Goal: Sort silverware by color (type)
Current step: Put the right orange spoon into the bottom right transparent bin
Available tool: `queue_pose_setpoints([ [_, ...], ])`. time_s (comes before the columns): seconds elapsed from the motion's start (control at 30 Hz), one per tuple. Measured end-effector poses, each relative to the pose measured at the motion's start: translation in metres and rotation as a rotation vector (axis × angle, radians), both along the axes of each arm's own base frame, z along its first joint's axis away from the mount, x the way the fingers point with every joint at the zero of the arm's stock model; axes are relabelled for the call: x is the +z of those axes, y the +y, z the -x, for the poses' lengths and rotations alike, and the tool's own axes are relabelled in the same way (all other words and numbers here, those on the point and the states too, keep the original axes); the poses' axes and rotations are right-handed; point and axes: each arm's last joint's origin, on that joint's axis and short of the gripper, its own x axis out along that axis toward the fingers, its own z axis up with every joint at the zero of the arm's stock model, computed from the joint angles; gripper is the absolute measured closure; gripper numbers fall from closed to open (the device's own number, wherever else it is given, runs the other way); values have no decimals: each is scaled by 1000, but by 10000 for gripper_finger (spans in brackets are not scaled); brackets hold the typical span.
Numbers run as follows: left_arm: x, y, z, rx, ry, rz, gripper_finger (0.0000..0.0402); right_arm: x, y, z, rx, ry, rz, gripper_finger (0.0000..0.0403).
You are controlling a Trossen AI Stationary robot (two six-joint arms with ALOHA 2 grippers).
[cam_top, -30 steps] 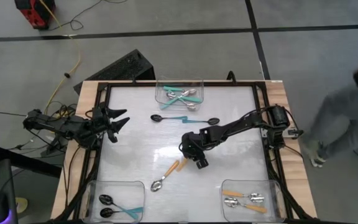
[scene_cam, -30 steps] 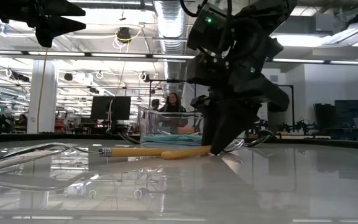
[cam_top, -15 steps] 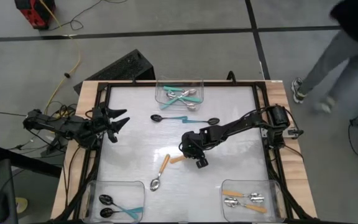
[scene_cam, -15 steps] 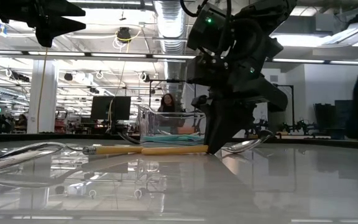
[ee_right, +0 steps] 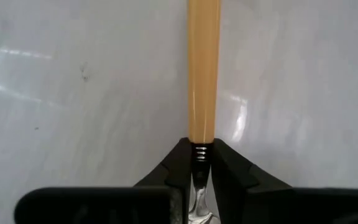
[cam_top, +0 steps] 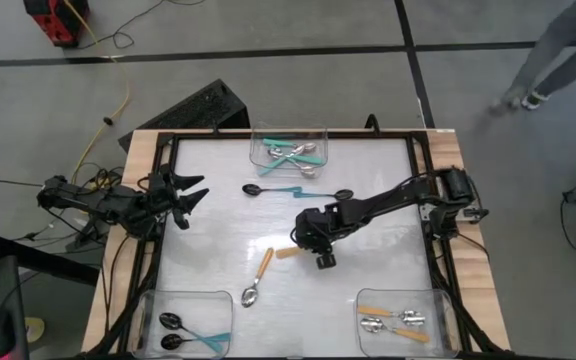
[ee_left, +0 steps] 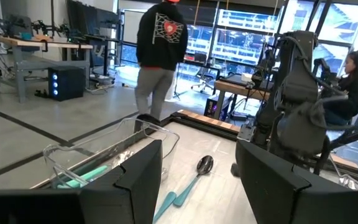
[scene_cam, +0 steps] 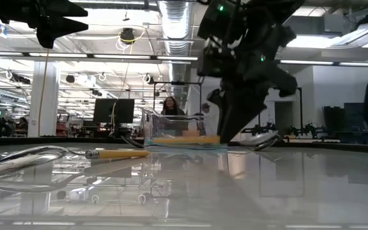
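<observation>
Right gripper (cam_top: 311, 241) mid-table, fingers (ee_right: 178, 163) clamped on orange-handled silver spoon (ee_right: 202, 74) at its neck, handle clear of the white tabletop (cam_top: 218, 220); left gripper (cam_top: 190, 195) fingers apart, near table's left edge

held spoon's bowl (ee_right: 199, 205) sticking out past right claw (ee_right: 198, 167) fingers

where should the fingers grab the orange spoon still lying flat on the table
Judging by its pose, take the orange spoon across the middle of its orange handle, coming straight down from above. It lies flat and alone on the table, bowl toward the near edge, handle slanting away, so a grip set square to that slant should work.
</observation>
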Motion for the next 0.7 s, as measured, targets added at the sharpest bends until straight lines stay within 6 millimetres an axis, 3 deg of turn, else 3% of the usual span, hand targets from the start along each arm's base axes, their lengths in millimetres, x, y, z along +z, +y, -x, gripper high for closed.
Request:
queue_pose_setpoints([
  [0.33, 1, 0, 0, 0, -10, 4, 212, 54, -1, 17, -80, -125, -6, 335],
  [0.7, 1, 0, 0, 0, -11, 5, 212, 108, 16, 54, -194, -209, -75, 335],
])
